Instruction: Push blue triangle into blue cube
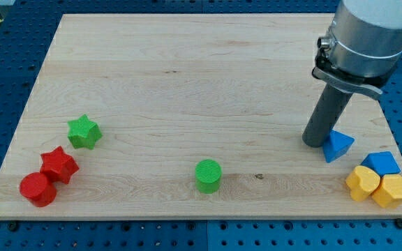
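The blue triangle [337, 146] lies near the view's right edge of the wooden board [187, 90]. The blue cube [381, 163] sits just to its lower right, a small gap between them. My tip [313, 142] rests on the board right against the triangle's left side. The rod rises from there up to the grey arm at the view's top right.
Two yellow blocks [362, 183] [391, 190] sit below the blue cube at the board's lower right corner. A green cylinder [208, 175] stands at bottom centre. A green star [84, 132], a red star [59, 164] and a red cylinder [38, 188] are at the lower left.
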